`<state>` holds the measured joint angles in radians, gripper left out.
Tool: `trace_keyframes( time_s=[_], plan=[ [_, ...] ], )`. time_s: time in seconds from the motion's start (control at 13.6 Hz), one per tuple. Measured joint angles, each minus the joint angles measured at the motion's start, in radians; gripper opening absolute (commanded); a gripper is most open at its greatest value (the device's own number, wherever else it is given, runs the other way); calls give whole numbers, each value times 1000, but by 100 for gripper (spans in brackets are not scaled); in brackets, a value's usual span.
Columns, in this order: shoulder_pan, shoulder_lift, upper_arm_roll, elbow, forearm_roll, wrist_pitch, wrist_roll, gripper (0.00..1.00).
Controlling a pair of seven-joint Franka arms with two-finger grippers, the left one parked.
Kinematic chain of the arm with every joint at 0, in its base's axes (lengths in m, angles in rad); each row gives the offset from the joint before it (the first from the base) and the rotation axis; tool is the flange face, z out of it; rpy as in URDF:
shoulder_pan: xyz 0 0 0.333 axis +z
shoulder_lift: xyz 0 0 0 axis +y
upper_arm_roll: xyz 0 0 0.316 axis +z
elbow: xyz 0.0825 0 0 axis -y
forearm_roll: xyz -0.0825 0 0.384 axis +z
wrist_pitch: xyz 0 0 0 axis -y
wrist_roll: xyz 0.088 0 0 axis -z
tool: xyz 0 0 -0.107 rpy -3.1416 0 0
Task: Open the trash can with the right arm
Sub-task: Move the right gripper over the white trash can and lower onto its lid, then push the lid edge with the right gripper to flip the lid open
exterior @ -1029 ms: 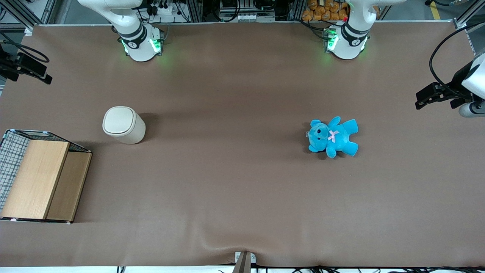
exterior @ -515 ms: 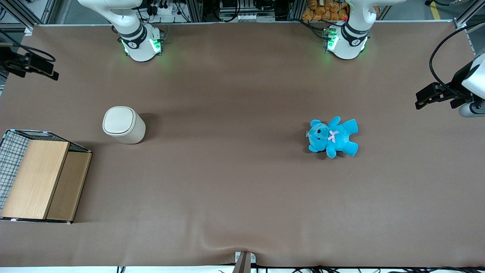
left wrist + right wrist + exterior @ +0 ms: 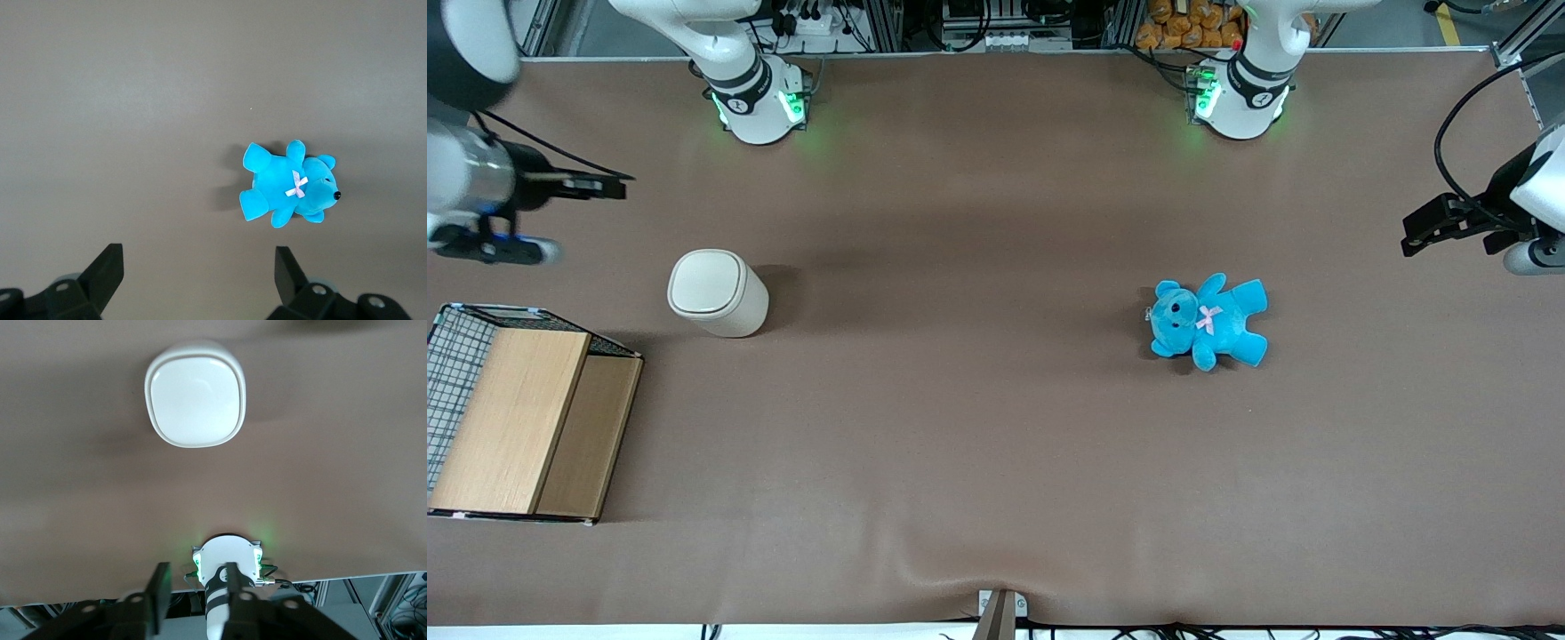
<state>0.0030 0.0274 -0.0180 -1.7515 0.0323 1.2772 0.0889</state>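
A small cream-white trash can (image 3: 718, 292) stands upright on the brown table (image 3: 996, 427), toward the working arm's end. Its rounded-square flip lid (image 3: 197, 403) is shut and lies flat, with no clear long axis. Nothing touches it.

The right arm's gripper (image 3: 591, 187) hovers above the table, well apart from the can, with its slim black fingers reaching out level over the table. On a clock face laid over the front view and centred on the can, the gripper sits at about ten o'clock, farther from the front camera than the can. The wrist camera looks down on the closed lid, and the two fingers (image 3: 160, 587) stand slightly apart with nothing between them, so the jaws are open and empty. To reach the lid, the gripper would likely have to travel toward four o'clock and descend.

At about seven o'clock from the can, nearer the front camera, lies a wood-and-wire box (image 3: 520, 416), close by but not touching. A blue teddy (image 3: 1209, 320) lies at three o'clock, well apart, toward the parked arm's end. Nothing stands between gripper and can.
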Motion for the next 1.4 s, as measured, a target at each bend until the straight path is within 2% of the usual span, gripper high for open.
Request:
trace_keyframes(
  time_s=[0.37, 0.59, 1.1, 1.4],
  plan=[
    [0, 7, 0, -211, -15, 276, 0, 0],
    [0, 37, 0, -280, -27, 405, 0, 0],
    [0, 153, -2, -349, -32, 616, 0, 0],
    [0, 166, -3, -360, -33, 636, 0, 0]
  ],
)
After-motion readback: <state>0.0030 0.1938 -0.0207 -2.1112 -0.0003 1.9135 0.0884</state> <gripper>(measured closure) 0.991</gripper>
